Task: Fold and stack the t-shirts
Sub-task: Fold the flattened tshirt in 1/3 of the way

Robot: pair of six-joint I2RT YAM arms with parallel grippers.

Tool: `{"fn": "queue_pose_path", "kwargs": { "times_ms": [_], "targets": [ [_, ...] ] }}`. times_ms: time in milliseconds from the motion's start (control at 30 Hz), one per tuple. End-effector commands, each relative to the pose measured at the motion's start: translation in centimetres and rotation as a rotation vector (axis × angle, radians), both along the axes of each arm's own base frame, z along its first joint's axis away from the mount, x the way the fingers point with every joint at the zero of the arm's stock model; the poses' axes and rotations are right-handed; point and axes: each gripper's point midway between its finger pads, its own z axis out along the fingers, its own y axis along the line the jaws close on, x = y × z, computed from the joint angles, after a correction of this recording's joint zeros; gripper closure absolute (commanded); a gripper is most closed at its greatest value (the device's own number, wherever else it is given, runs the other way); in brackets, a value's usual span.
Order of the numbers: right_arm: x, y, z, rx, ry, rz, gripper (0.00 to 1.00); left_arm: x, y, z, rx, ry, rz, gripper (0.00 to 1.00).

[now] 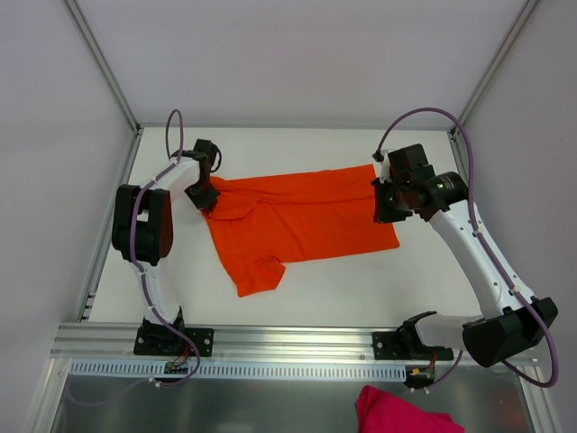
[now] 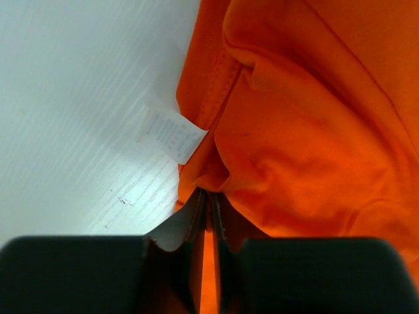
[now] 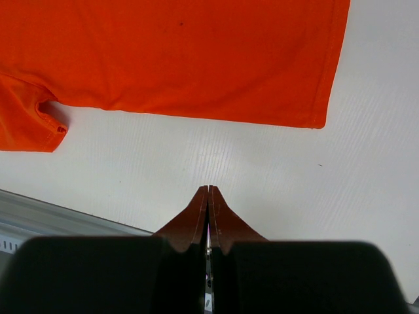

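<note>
Both claws clenched: left claw (image 2: 208, 193) apparently pinches a fold of the orange t-shirt (image 1: 297, 221), which lies spread mid-table (image 1: 343, 289); right claw (image 3: 208, 190) holds nothing. White neck label (image 2: 171, 134) print illegible.

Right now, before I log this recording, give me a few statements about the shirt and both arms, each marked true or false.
1. One orange t-shirt lies on the white table. True.
2. The left gripper has its jaws shut on shirt fabric near the white neck label. True.
3. The right gripper holds the t-shirt in its jaws. False: the jaws are shut on nothing over bare table, with the t-shirt beyond their tips.
4. The pink cloth lies on top of the orange t-shirt. False: it lies apart from it, past the table's near edge, by the right arm's base.
</note>
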Motion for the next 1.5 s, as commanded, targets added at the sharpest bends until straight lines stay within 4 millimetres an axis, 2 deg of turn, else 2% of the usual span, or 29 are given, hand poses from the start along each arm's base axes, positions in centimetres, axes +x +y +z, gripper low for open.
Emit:
{"fn": "queue_pose_path", "kwargs": {
  "times_ms": [0,33,167,367,500,700,967,1167,1467],
  "targets": [
    [-0.2,0.0,0.3,0.004,-0.002,-0.009,0.99,0.6,-0.3,0.6,0.009,-0.013,-0.018,0.96],
    [-0.2,0.1,0.1,0.004,0.003,-0.008,0.99,0.6,-0.3,1.0,0.009,-0.022,-0.016,1.00],
    [0.0,0.4,-0.1,0.011,0.002,-0.004,0.99,0.3,-0.7,1.8,-0.005,-0.029,-0.023,1.00],
    [0.3,0.6,-0.5,0.015,0.009,0.000,0.99,-0.5,-3.9,5.2,-0.097,-0.082,-0.069,1.00],
    [0.6,1.0,-0.6,0.033,0.012,0.000,0.99,-1.8,-5.7,6.9,-0.129,-0.092,-0.068,1.00],
    [0.7,1.4,-0.9,0.035,0.023,0.012,0.99,-2.6,-7.3,7.8,-0.159,-0.089,-0.081,1.00],
    [0.9,1.3,-1.0,0.024,0.021,0.016,0.99,-2.6,-9.6,9.3,-0.189,-0.109,-0.116,1.00],
    [1.1,1.4,-1.1,0.026,0.019,0.017,0.99,-2.4,-12.5,10.8,-0.226,-0.131,-0.165,1.00],
    [1.3,1.3,-1.2,0.018,0.019,0.017,0.99,-3.2,-14.2,10.9,-0.235,-0.110,-0.208,1.00]
  ]
}}
